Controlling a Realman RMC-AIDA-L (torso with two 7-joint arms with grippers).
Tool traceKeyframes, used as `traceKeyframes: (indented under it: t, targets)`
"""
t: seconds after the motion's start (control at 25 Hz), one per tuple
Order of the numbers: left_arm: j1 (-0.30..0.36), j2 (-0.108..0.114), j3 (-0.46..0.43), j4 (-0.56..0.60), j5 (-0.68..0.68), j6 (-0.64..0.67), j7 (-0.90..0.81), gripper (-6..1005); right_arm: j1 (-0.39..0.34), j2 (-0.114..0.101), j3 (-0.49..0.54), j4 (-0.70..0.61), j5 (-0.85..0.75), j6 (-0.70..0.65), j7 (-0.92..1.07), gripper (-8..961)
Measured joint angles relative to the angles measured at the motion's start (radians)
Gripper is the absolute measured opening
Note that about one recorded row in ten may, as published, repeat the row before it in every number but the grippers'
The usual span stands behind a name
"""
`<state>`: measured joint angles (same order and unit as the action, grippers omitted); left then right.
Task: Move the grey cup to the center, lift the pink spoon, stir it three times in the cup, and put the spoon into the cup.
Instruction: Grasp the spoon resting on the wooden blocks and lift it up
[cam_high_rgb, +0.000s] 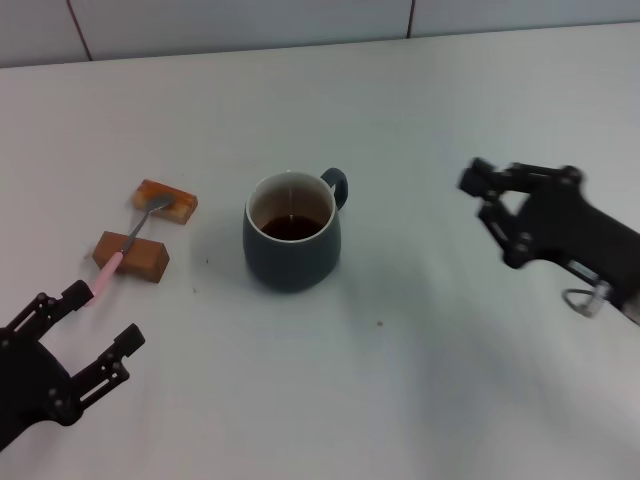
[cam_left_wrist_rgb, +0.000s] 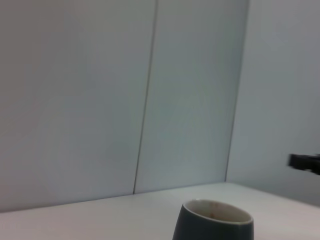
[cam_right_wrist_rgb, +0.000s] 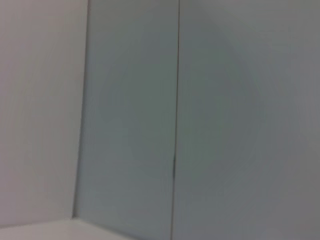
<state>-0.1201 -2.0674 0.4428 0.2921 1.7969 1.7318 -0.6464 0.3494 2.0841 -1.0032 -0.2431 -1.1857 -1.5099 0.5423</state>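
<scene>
The left gripper (cam_high_rgb: 98, 322) hangs wide open and empty just short of the slim pink spoon (cam_high_rgb: 133, 237) bridging two wooden blocks (cam_high_rgb: 147, 228), the rounded glazed grey cup (cam_high_rgb: 291, 236) stands mid-table, and the right gripper (cam_high_rgb: 487, 203), nearly closed and empty, hovers well apart.

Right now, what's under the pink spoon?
Two brown wooden blocks: the spoon lies across them, its metal bowl on the far block and its neck on the near block. The pink handle end juts past it toward the left gripper. The block tops beneath show around the spoon.
</scene>
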Motion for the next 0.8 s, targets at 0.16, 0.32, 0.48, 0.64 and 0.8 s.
traceKeyframes:
  t: [0.16,0.32,0.48,0.64,0.8]
  targets:
    - [-0.008,0.002,-0.057,-0.139,0.000,-0.017,-0.030,804,-0.061,0.001,0.068,0.022,0.000,-0.138,-0.142,109]
    - [-0.014,0.001,-0.094,-0.193,-0.001,-0.029,-0.124,804,-0.079,0.001,0.119,0.087,0.000,-0.225,-0.265,153]
    - [-0.002,-0.001,-0.210,-0.270,-0.001,-0.053,-0.287,803,-0.081,0.000,0.131,0.128,0.000,-0.246,-0.338,309]
    - [0.005,-0.001,-0.269,-0.290,-0.001,-0.080,-0.370,803,-0.080,0.000,0.132,0.150,0.000,-0.247,-0.360,457]
    - [0.005,-0.002,-0.290,-0.293,-0.002,-0.112,-0.455,802,-0.081,0.000,0.132,0.152,0.000,-0.246,-0.364,530]
